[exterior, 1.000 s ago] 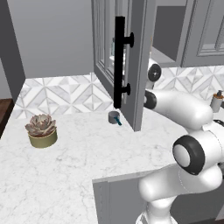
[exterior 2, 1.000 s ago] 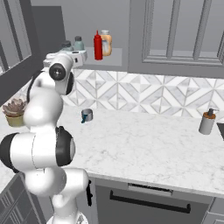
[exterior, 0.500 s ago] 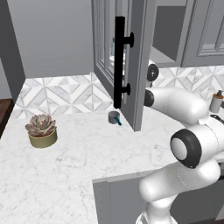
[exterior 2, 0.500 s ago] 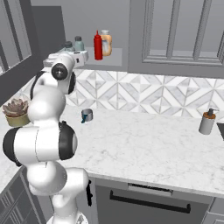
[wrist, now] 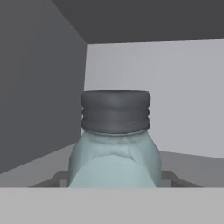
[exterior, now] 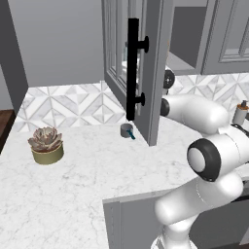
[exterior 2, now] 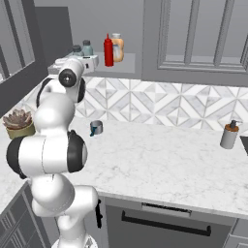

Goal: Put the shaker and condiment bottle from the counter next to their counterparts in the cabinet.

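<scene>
My hand (exterior 2: 88, 61) is up at the cabinet (exterior 2: 121, 69) shelf, fingers clamped on the shaker (wrist: 114, 144) (pale jar, grey cap, right up against my hand camera). Another shaker (exterior 2: 87, 47) stands just behind. The condiment bottle (exterior 2: 108, 50) stands on the shelf beside an orange bottle (exterior 2: 116, 47). Small cup (exterior 2: 96, 128) sits on the bench (exterior 2: 160, 160).

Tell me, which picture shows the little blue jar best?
The hand view: the shaker fills the middle, grey cap on top. The right base view shows it small on the cabinet shelf, half hidden behind the arm.
</scene>
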Tool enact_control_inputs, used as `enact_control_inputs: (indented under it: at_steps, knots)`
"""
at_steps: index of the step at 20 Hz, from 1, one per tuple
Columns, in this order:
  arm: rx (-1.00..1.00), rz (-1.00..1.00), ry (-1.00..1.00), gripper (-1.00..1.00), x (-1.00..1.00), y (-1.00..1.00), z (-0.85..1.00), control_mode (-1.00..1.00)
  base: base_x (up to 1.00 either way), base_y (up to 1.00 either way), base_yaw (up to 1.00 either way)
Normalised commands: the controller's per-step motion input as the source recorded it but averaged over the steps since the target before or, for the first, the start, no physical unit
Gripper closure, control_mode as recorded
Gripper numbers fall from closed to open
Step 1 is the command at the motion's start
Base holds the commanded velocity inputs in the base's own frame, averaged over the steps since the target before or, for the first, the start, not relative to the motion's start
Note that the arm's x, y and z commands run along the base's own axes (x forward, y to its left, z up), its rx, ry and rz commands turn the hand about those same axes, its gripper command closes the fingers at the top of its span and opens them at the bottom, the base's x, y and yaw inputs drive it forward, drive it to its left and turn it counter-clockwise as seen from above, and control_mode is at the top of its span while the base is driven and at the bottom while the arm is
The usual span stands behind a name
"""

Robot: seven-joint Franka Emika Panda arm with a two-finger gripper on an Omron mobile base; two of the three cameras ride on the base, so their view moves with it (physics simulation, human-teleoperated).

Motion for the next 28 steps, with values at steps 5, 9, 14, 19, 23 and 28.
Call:
enact_control_inputs:
  at_steps: [5,9,14,19,23,28]
  knots:
    - [0.00,0.00,0.00,1.00,0.11,0.00,-0.05,-1.00,0.00,0.00,0.00]
    - [0.00,0.00,0.00,1.00,0.09,0.00,-0.08,-1.00,0.00,0.00,0.00]
    - [0.00,0.00,0.00,1.00,0.10,0.00,-0.09,-1.00,0.00,0.00,0.00]
    - [0.00,0.00,0.00,1.00,0.14,0.00,-0.10,-1.00,0.00,0.00,0.00]
    - [0.00,0.00,0.00,1.00,0.12,0.00,-0.10,-1.00,0.00,0.00,0.00]
    - [0.00,0.00,0.00,1.00,0.12,0.00,-0.09,-1.00,0.00,0.00,0.00]
